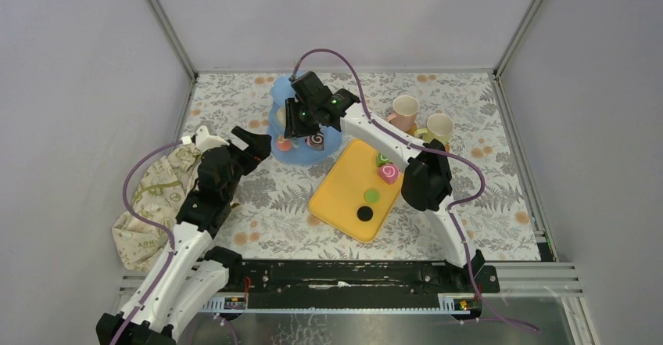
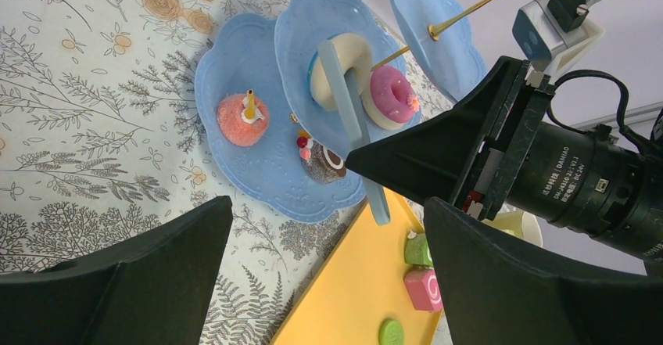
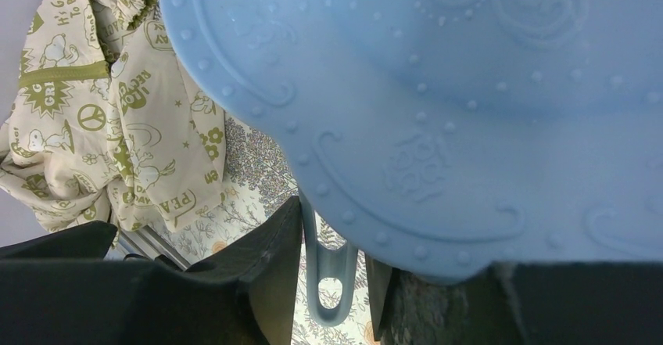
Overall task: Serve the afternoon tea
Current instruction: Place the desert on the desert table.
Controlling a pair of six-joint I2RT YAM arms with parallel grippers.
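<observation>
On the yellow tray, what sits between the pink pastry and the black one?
A round green pastry lies between the pink pastry and the black pastry on the yellow tray. The top view shows all three in a row.

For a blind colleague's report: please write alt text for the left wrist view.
A light-blue three-tier stand on a floral tablecloth holds an orange pastry, a brown pastry and a pink doughnut, with the right end effector over it. A yellow tray with more pastries lies beside it, seen between the fingers of the open left end effector.
</observation>
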